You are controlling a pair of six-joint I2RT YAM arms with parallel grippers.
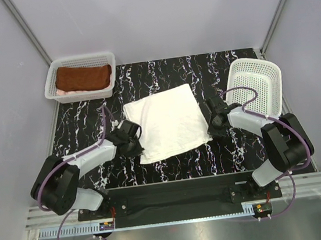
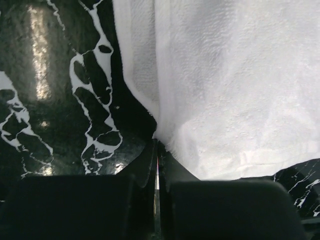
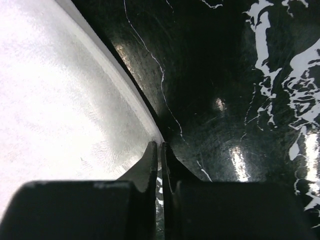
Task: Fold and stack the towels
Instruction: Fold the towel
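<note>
- White towel (image 1: 166,122): lies spread flat mid-counter (image 1: 85,123), slightly skewed, between the two arms.
- left fingers (image 2: 146,165): together, clamped on the towel's left edge; the cloth puckers into the tips.
- right fingers (image 3: 150,162): together bar a hairline slit, tips right at the towel's right hem. Can't tell if the hem is caught.
- Rear-left corner: white mesh basket (image 1: 83,59), a small gap from the spread towel. It holds the rust-brown towel (image 1: 83,78), folded, on top of the pink towel (image 1: 63,92), of which only a sliver shows.
- Right side: second mesh basket (image 1: 258,79), tilted up against the wall, just behind the right arm, near the towel's right-rear corner but not touching it.
</note>
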